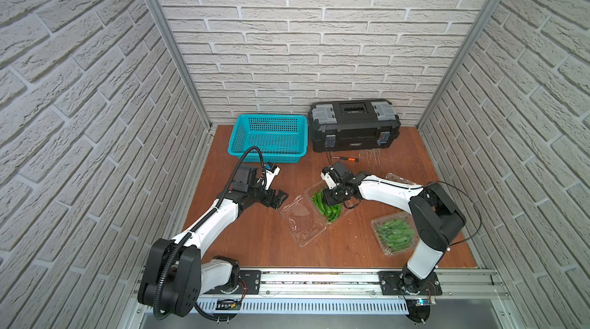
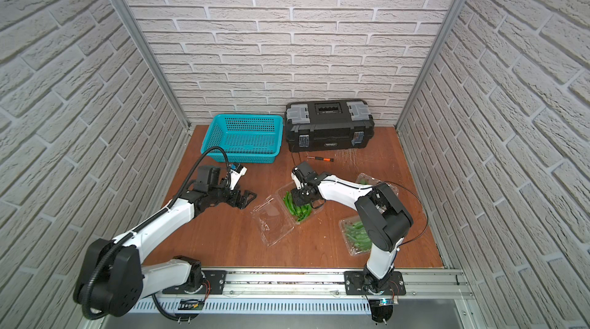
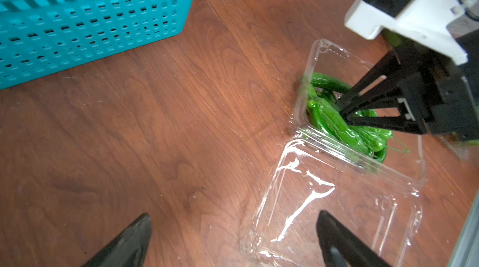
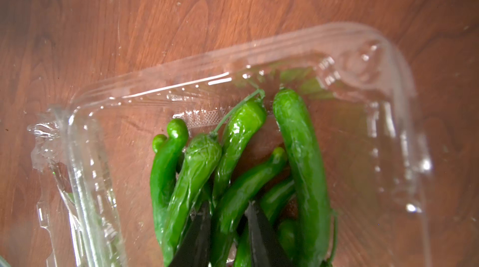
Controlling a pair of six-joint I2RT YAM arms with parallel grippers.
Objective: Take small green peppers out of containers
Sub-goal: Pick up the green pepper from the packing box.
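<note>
An open clear container [image 1: 303, 225] lies mid-table, lid flat toward the left arm. Its tray holds several small green peppers [image 1: 323, 206] [image 2: 297, 208] [image 3: 329, 119]. My right gripper [image 1: 327, 199] [image 2: 295, 200] [image 4: 228, 204] reaches down into that tray, its black fingers [image 4: 255, 229] closed either side of one pepper [image 4: 241, 188]. My left gripper [image 1: 282, 199] [image 2: 250, 198] [image 3: 233, 215] hangs open and empty just left of the lid [image 3: 337, 201]. A closed container [image 1: 396, 235] full of peppers sits near the right arm's base. Another container [image 1: 399, 180] shows partly behind the right forearm.
A teal perforated basket [image 1: 268, 137] stands at the back left and a black toolbox [image 1: 354, 126] beside it at the back. A small orange-handled screwdriver [image 1: 346, 159] lies in front of the toolbox. Brick walls close in both sides; the arms' rail [image 1: 319, 279] runs along the front.
</note>
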